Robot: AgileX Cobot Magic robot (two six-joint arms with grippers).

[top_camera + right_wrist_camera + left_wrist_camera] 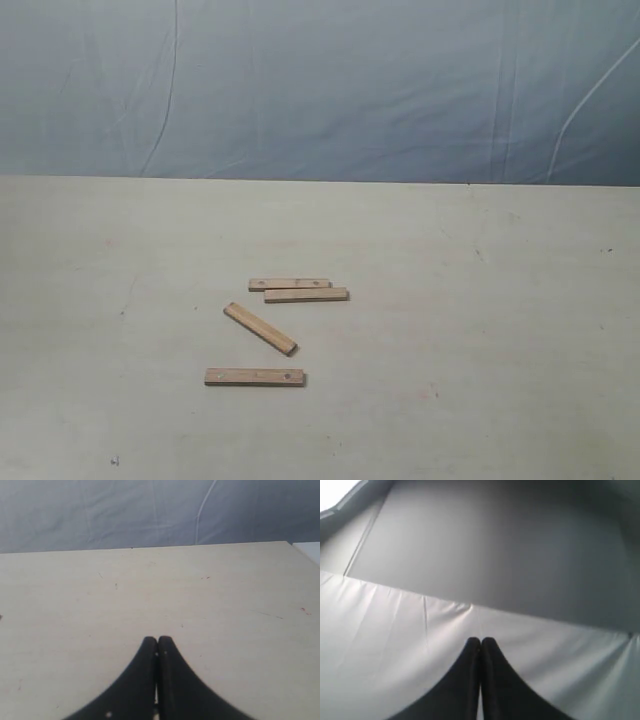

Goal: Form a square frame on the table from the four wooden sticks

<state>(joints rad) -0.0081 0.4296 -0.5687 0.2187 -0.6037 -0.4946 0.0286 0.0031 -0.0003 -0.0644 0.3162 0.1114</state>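
Observation:
Four light-brown wooden sticks lie loose on the pale beige table (480, 300) in the exterior view. Two lie side by side, one (289, 284) just behind the other (306, 295). A third stick (260, 329) lies slanted below them, and the fourth (254, 377) lies level nearest the front. No square frame is formed. Neither arm shows in the exterior view. My left gripper (480, 641) is shut and empty, facing pale cloth. My right gripper (158, 640) is shut and empty over bare table (225, 605); just the tip of a stick shows at the left edge of the right wrist view.
A blue-grey cloth backdrop (320, 90) rises behind the table's far edge. In the right wrist view the same backdrop (125, 510) stands beyond the table, and the table's corner (290, 544) shows. Faint specks mark the surface.

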